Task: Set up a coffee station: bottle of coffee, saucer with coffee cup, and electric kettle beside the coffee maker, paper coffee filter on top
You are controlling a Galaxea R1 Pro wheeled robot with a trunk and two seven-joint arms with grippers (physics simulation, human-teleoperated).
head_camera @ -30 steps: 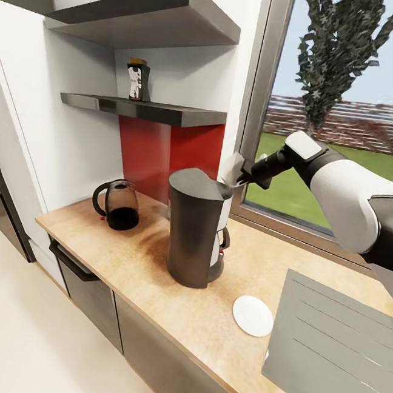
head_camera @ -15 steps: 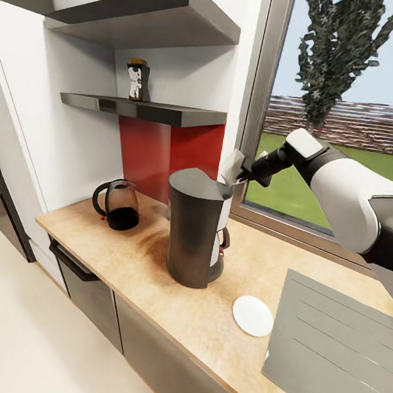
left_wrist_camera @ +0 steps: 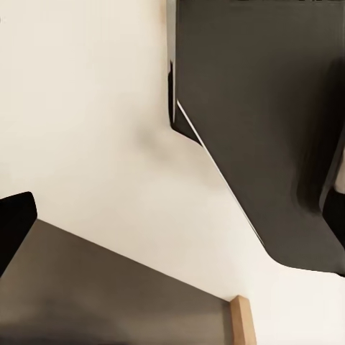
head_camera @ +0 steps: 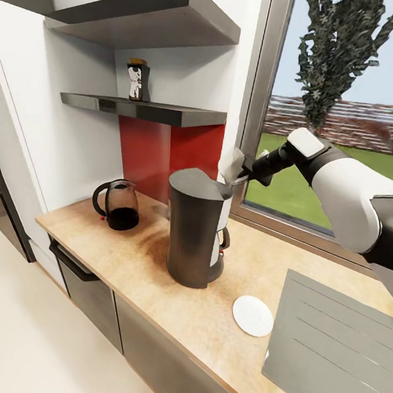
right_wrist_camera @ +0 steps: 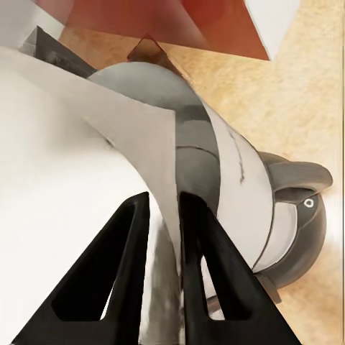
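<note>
In the right wrist view, I saw the right gripper (right_wrist_camera: 164, 215) closest to the camera, its two black fingers (right_wrist_camera: 122, 251) pressed onto a thin edge of the paper coffee filter (right_wrist_camera: 86, 172), which stood between them. Just beyond the fingertips was the flat lid of the coffee maker (right_wrist_camera: 215, 165), with its small carafe lower down and the light wood of the kitchen countertop (right_wrist_camera: 302, 93) past it. This view did not let me judge if the filter touched the lid.

The head view gave me the wider picture. There the right gripper (head_camera: 243, 172) held the filter (head_camera: 231, 164) at the window-side corner of the coffee maker (head_camera: 195, 233), right at its top edge. On the near side of the machine, the saucer (head_camera: 253, 316) lay flat on the countertop (head_camera: 151, 277), apart from the base. On the other side of the coffee maker from the jaws stood the electric kettle (head_camera: 117, 204). Farthest was the bottle of coffee (head_camera: 136, 80), upright on the kitchen shelf (head_camera: 145, 110).

The left wrist view showed me pale floor and dark cabinet surfaces; whether the left jaws were spread or closed I could not tell.
</note>
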